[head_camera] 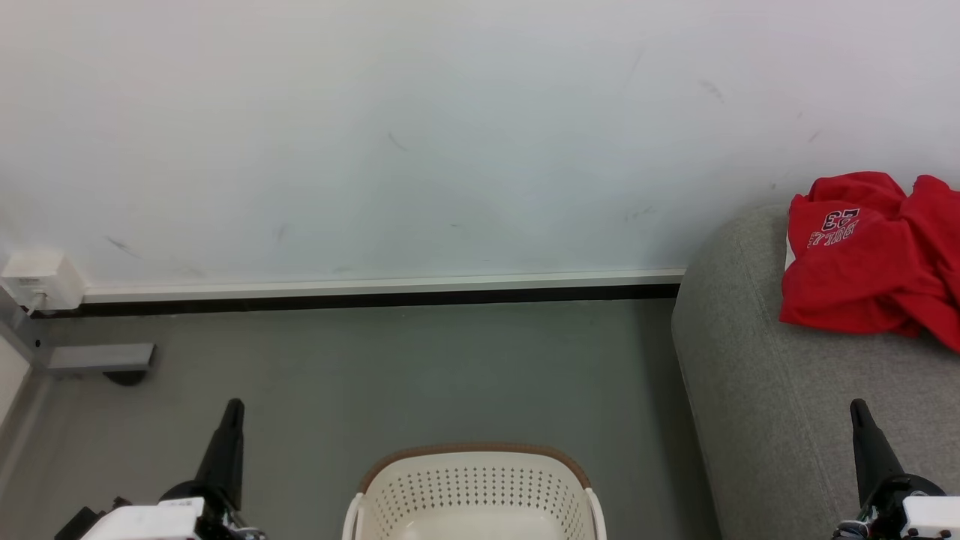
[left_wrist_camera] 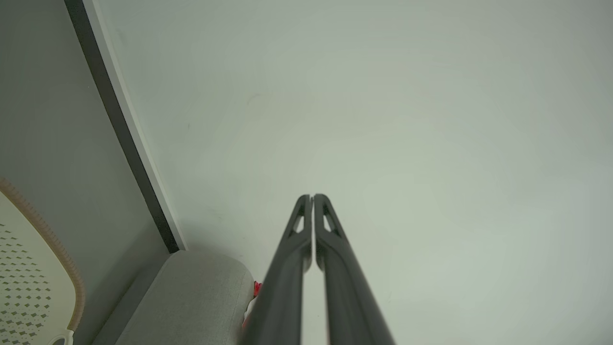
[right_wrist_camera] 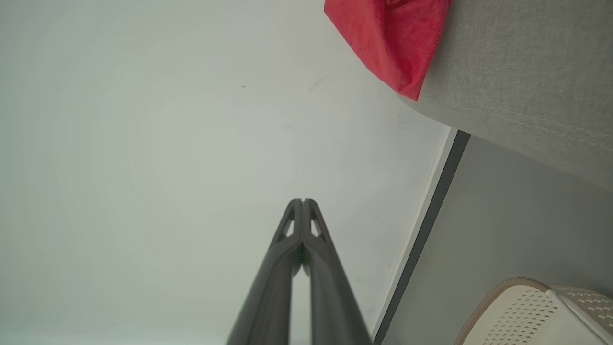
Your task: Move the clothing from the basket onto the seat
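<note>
Red clothing (head_camera: 870,262) with dark lettering and a 23 lies crumpled on the grey seat (head_camera: 795,405) at the right; the right wrist view catches a red corner (right_wrist_camera: 392,38) on the seat (right_wrist_camera: 522,81). The cream basket (head_camera: 475,491) with a brown rim stands on the floor at the bottom centre, and its visible inside holds nothing. My left gripper (head_camera: 234,409) is shut at lower left, fingertips together (left_wrist_camera: 312,197), pointing at the wall. My right gripper (head_camera: 859,409) is shut at lower right over the seat's front, tips touching (right_wrist_camera: 302,201). Neither holds anything.
A white wall (head_camera: 375,135) with a skirting board (head_camera: 375,289) closes the far side of the grey floor (head_camera: 420,375). A white wall box (head_camera: 37,281) and a grey bracket (head_camera: 97,358) sit at the far left. The basket rim (right_wrist_camera: 507,297) and seat (left_wrist_camera: 191,292) also show in the wrist views.
</note>
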Controlling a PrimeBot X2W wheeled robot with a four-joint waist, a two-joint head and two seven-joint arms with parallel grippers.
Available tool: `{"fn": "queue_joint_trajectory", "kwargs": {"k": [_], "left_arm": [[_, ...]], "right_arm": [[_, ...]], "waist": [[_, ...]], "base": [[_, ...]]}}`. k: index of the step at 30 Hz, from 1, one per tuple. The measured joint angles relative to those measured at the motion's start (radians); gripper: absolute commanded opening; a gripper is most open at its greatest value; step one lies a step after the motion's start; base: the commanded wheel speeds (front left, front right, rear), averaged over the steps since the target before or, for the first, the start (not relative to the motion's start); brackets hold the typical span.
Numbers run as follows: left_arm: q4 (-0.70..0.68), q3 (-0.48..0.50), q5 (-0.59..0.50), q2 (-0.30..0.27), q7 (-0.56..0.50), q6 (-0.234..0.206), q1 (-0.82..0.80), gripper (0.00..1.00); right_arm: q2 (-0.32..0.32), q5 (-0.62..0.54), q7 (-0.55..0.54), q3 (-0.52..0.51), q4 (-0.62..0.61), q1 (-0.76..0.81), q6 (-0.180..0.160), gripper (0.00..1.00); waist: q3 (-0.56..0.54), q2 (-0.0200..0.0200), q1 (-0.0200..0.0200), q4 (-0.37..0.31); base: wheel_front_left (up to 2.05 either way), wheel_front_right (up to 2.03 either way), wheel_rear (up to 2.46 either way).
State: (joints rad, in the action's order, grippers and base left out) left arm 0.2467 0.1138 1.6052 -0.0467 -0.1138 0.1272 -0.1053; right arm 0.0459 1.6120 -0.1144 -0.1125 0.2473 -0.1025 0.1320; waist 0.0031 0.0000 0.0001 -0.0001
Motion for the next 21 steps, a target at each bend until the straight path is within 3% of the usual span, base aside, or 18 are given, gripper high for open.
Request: {"fn": "queue_joint_trajectory", "kwargs": {"k": [21], "left_arm": [[0.000,0.000,0.000,0.000,0.000,0.000,0.000,0.00]], "right_arm": [[0.000,0.000,0.000,0.000,0.000,0.000,0.000,0.00]], "waist": [[0.000,0.0000,-0.0001,0.000]], "base": [[0.00,0.00,0.00]]}}
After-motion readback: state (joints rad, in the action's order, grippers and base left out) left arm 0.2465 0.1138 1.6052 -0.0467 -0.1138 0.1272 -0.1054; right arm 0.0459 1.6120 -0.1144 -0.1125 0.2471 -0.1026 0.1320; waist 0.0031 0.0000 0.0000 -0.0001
